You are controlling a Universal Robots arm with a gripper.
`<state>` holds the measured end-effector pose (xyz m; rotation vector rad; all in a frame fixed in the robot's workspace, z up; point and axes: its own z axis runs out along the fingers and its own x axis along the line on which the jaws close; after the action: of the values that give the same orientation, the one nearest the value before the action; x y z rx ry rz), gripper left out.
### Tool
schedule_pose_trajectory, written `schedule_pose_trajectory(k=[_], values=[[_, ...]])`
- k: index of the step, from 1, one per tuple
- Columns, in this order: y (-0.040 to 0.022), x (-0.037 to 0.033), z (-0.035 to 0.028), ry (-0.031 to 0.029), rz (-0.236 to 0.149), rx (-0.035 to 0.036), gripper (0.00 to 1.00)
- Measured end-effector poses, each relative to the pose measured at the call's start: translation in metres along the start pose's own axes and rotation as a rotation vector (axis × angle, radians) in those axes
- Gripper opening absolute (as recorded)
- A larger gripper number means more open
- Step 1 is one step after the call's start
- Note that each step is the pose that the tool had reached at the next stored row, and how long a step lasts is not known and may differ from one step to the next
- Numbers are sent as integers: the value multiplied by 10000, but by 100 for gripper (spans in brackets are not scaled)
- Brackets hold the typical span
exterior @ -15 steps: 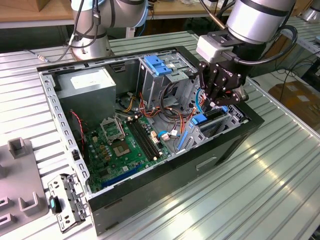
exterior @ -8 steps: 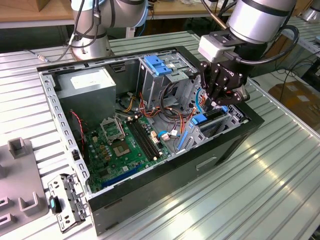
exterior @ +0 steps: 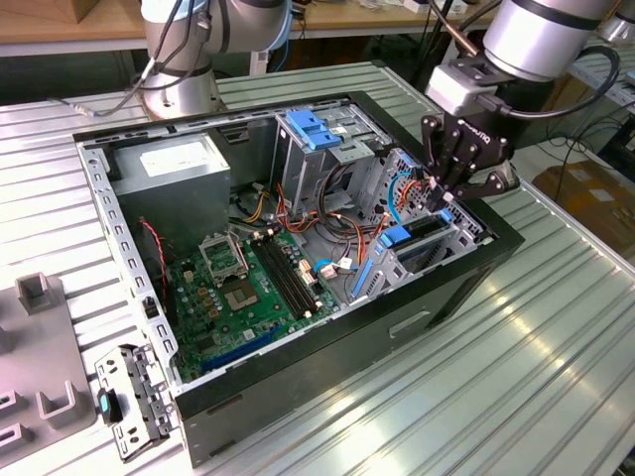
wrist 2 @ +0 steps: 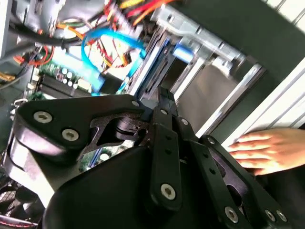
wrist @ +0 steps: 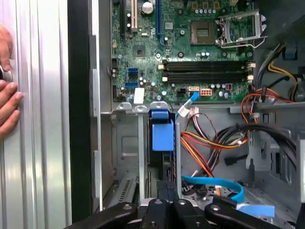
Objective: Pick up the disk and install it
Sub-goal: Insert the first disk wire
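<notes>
The disk (wrist: 166, 167) stands on edge in a drive bay slot of the open computer case (exterior: 327, 357). In the first wrist view its blue plastic rail end (wrist: 162, 132) points toward the motherboard. In the exterior view it is a dark slab (exterior: 425, 229) with a blue rail (exterior: 395, 236) in the bay at the case's right end. My gripper (exterior: 447, 198) reaches down onto its upper edge. Its black fingers (wrist: 167, 191) are drawn together there, and in the second wrist view the fingertips (wrist 2: 161, 98) meet at the bay's blue rail (wrist 2: 153, 62).
A person's hand (wrist: 7, 102) rests on the ribbed table beside the case wall. Inside the case lie the motherboard (exterior: 238, 288), a grey power-supply box (exterior: 179, 174), a light-blue latch (exterior: 313, 129) and loose cables (wrist: 209, 143). A second arm's base (exterior: 179, 89) stands behind.
</notes>
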<state>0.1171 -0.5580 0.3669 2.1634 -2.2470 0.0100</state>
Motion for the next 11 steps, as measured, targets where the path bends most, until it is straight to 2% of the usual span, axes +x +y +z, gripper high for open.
schedule_pose_trajectory(k=[1,3,5,8,11], values=[[-48,-2,-1,-1,-6,0,11],[-105,-4,-2,-11,-87,0,11],[-117,-6,-2,-9,-296,4,11],[-118,-4,-35,-1,-1075,17,11],[-131,-19,-95,0,-1284,7,11]])
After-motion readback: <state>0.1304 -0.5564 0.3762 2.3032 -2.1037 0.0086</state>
